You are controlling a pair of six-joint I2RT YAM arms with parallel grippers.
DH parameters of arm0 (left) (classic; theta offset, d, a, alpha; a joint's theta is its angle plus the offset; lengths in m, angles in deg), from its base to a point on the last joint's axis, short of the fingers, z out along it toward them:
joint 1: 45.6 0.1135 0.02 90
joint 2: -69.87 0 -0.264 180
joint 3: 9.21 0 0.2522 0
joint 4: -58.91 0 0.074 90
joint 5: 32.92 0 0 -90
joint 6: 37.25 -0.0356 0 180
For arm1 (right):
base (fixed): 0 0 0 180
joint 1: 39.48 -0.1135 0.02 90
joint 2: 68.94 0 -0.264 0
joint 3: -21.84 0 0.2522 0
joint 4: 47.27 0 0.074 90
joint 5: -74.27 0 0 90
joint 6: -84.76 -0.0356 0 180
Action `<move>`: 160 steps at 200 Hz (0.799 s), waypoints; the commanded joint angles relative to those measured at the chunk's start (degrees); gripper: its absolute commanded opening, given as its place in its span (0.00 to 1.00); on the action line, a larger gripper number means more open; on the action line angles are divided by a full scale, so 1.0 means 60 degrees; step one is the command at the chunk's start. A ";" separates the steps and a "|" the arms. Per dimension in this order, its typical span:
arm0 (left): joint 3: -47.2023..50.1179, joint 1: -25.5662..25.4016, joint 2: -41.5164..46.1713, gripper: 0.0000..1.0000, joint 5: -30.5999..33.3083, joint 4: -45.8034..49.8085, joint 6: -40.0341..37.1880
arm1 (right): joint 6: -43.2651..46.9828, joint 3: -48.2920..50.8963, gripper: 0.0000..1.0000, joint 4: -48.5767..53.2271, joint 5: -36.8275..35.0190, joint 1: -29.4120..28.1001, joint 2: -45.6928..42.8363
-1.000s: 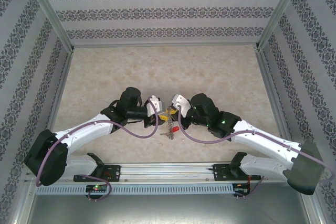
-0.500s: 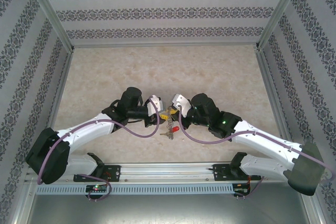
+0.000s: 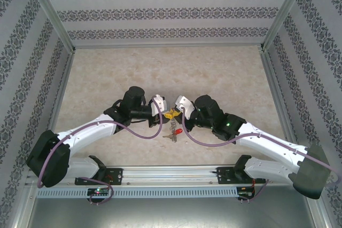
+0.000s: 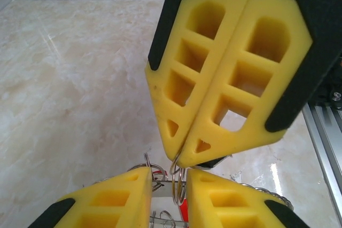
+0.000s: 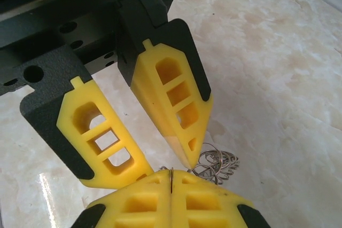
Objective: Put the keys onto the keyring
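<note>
My two grippers meet tip to tip above the middle of the table. The right gripper point(image 5: 171, 179) point(image 3: 174, 115) is shut on one thin wire loop of the keyring point(image 5: 218, 164), whose other silvery loops bunch just beyond its fingertips. My left gripper point(image 4: 168, 174) point(image 3: 163, 112) is open, its yellow fingertips point(image 4: 128, 185) standing either side of that pinched loop point(image 4: 181, 182). The keys point(image 3: 178, 130) dangle below the grippers, one with a red head point(image 4: 184, 214), and a silver blade hangs lowest point(image 3: 171, 138).
The marble-patterned table point(image 3: 171, 73) is walled by patterned panels at the back and both sides. A metal rail point(image 3: 171, 174) with the arm bases runs along the near edge.
The left gripper has shifted slightly toward the right gripper and its jaws have narrowed around the wire loop. The right gripper and the hanging keys have stayed put.
</note>
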 commanded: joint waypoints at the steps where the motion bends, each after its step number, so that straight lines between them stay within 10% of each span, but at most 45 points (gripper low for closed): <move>1: -0.0268 -0.0144 -0.0126 0.25 -0.0189 0.0310 -0.0169 | -0.0043 -0.0189 0.00 -0.0448 0.0273 -0.0148 -0.0066; 160: -0.0374 -0.0158 -0.0133 0.16 -0.0200 0.0008 0.0015 | -0.0319 -0.0287 0.00 -0.0354 0.0695 -0.0178 0.0338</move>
